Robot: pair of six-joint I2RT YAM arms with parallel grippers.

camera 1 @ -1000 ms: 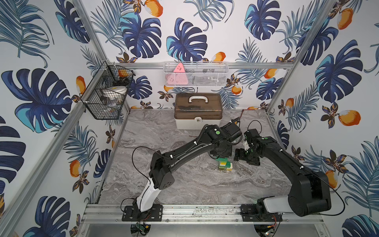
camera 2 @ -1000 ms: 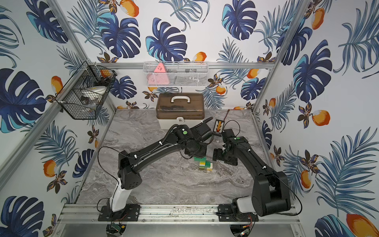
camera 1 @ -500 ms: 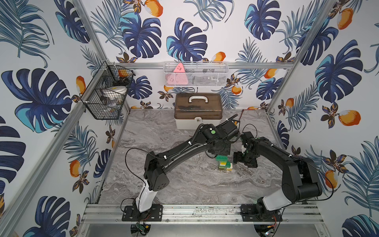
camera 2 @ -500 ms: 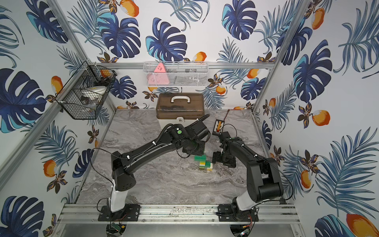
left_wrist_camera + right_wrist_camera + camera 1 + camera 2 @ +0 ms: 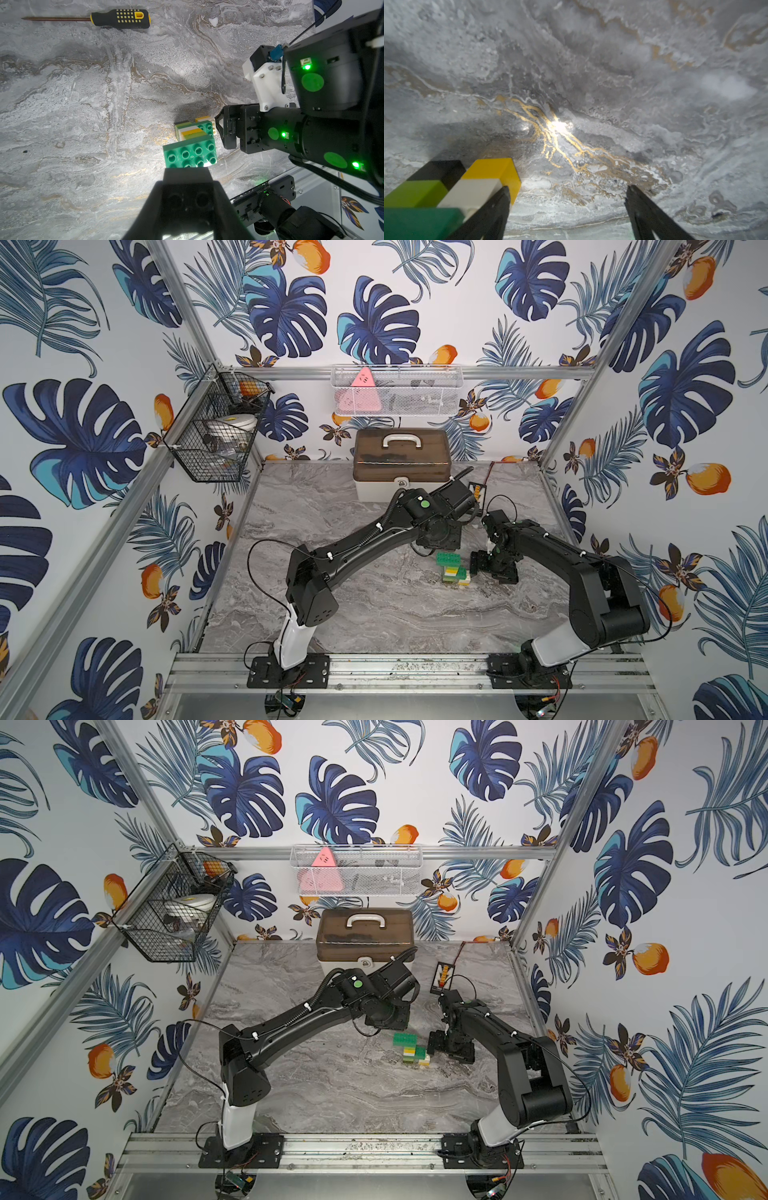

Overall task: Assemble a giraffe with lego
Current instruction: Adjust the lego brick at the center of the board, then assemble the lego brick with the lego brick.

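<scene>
1. The giraffe [image 5: 451, 569] is seen upright on the table [image 5: 374, 614], right of centre and between the two grippers, in both top views.
2. From the right wrist, a black-and-lime leg [image 5: 431, 180] and a yellow-and-white leg [image 5: 488, 178] are seen joined under a green body. From the left wrist, a striped neck is seen above that, topped by a green head brick [image 5: 190, 152].
3. No loose lego is seen on the table in any view, so the building is judged all but finished.
4. The left gripper [image 5: 187, 173] is seen with its jaws drawn together at the edge of the head brick. Whether the brick is pinched cannot be told.
5. The right gripper [image 5: 568, 188] is spread wide and empty. One finger is just beside the yellow-and-white leg, which lies outside the gap.
6. What is left is judged to be only the withdrawal of both arms without the giraffe being tipped. The screwdriver [image 5: 120, 18] lies well apart.
</scene>
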